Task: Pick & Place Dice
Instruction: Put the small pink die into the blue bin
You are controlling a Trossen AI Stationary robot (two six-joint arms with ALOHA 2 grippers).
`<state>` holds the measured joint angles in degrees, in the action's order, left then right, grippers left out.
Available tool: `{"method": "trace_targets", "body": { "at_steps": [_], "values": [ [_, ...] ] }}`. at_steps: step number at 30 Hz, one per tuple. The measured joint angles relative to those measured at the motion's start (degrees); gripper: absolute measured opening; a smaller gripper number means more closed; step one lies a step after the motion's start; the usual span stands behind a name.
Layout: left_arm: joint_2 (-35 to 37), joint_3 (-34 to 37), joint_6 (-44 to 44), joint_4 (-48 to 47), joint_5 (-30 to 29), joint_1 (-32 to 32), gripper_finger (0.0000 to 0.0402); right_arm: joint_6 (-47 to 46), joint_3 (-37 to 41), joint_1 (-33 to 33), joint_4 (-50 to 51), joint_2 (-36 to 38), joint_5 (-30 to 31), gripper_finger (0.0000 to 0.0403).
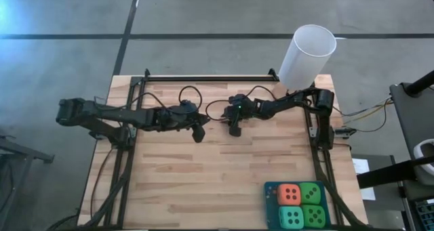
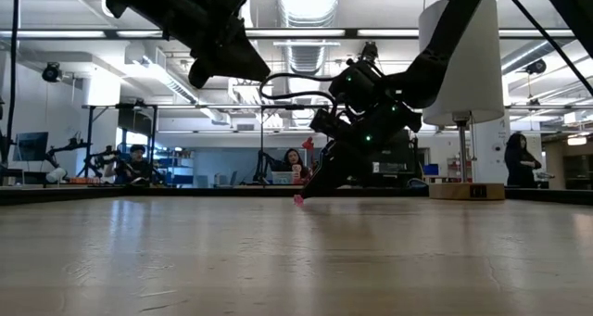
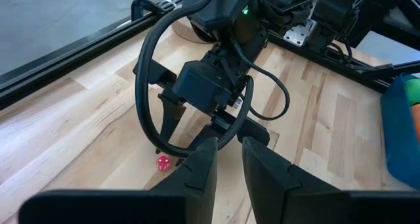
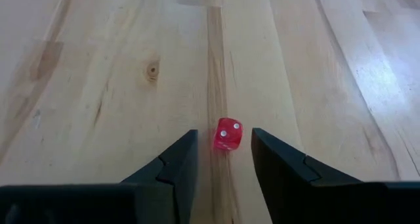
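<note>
A tiny translucent red die (image 4: 227,134) with white pips lies on the table (image 4: 98,86). The right gripper (image 4: 223,159) straddles it, fingers apart, not clamping. The left gripper (image 3: 228,163), high above the table, is also parted.

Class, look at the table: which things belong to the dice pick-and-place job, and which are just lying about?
Job:
small red die, on the wood between the right gripper's open fingers
four foam dice in the blue tray

Lying about:
tall white cylinder at the table's far corner
left gripper, waiting mid-table
</note>
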<state>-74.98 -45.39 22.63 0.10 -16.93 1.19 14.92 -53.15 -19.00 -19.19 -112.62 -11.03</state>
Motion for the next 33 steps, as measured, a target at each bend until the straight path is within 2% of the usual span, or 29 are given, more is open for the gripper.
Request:
{"method": "trace_targets", "body": {
  "at_steps": [8,17,23,33],
  "values": [
    [0.0,0.0,0.0,0.0,0.0,0.0,0.0078,-1.0,0.0,0.0,-2.1,0.0,0.1,0.0171],
    [0.0,0.0,0.1,0.0,0.0,0.0,0.0078,-1.2,-0.1,0.0,-2.9,-1.3,0.1,0.0176],
    [0.0,0.0,0.3,0.0,0.0,0.0,0.0078,-2.1,-1.5,0.0,-5.1,-5.3,-0.5,0.0169],
    [0.0,0.0,0.3,0.0,0.0,0.0,0.0078,-2.9,-2.1,0.0,-4.2,-5.5,-0.4,0.0137]
  ]
}}
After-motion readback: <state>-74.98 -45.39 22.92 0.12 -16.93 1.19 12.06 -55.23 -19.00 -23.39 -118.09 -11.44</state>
